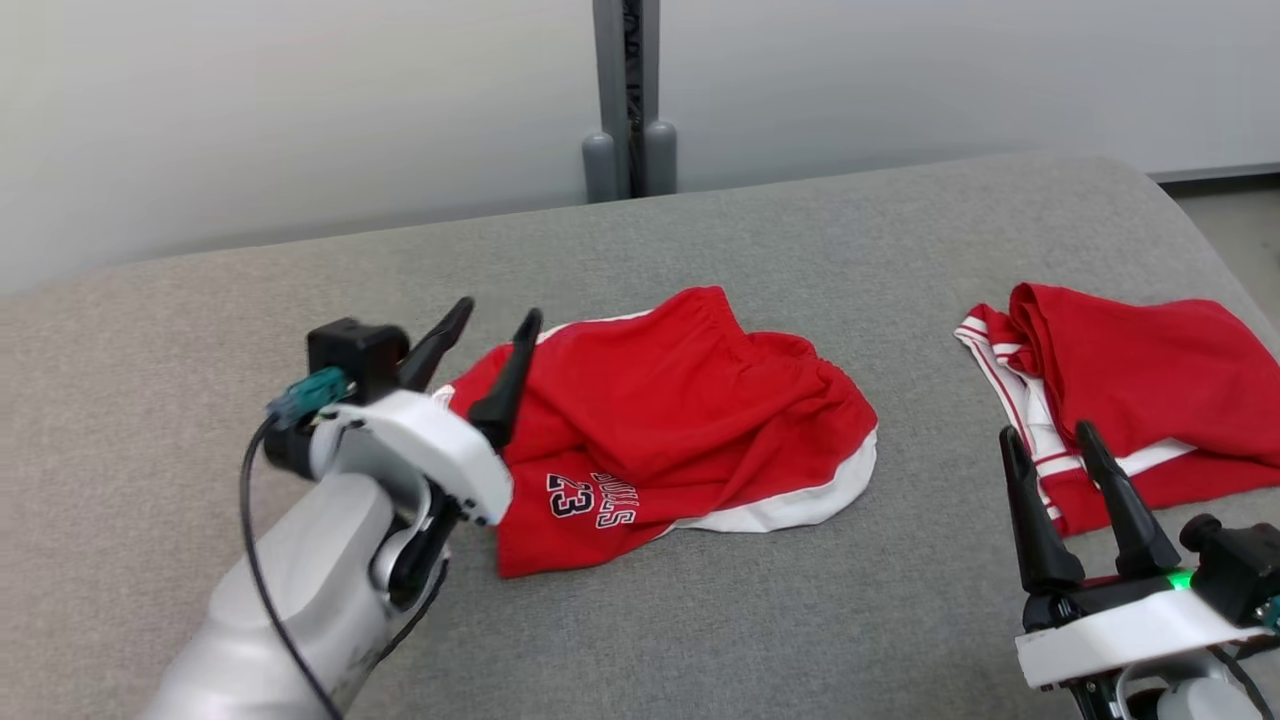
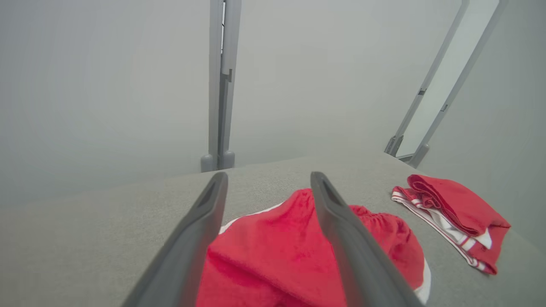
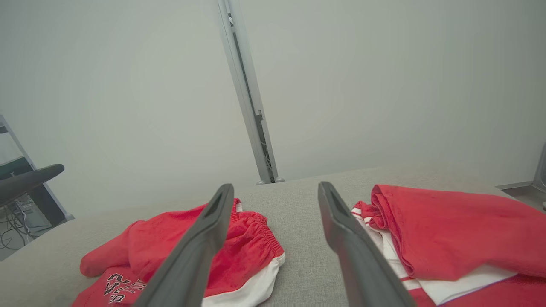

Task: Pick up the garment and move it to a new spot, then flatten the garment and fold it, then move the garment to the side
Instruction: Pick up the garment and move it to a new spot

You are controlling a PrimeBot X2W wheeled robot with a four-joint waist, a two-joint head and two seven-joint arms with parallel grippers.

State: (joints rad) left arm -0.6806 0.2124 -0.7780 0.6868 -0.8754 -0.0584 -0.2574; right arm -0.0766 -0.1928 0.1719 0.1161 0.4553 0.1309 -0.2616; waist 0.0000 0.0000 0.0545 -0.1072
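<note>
Shorts (image 1: 680,420) in red, lettered "BULLS 23"; left pincer (image 1: 499,309) and right pincer (image 1: 1045,430) agape, empty.

left forearm (image 1: 300,570): rounded, silver-grey | left wrist shell (image 1: 430,450): white | camera block (image 1: 355,350): black | plug (image 1: 310,392): teal | cable (image 1: 244,500): black | right wrist shell (image 1: 1120,630): white, green light (image 1: 1180,578) | left gripper (image 1: 499,309), right gripper (image 1: 1045,430): long dark tapered fingers

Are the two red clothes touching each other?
Apart. In the head view a strip of bare grey surface lies between the shorts with the 23 and the folded red garment on the right.
</note>
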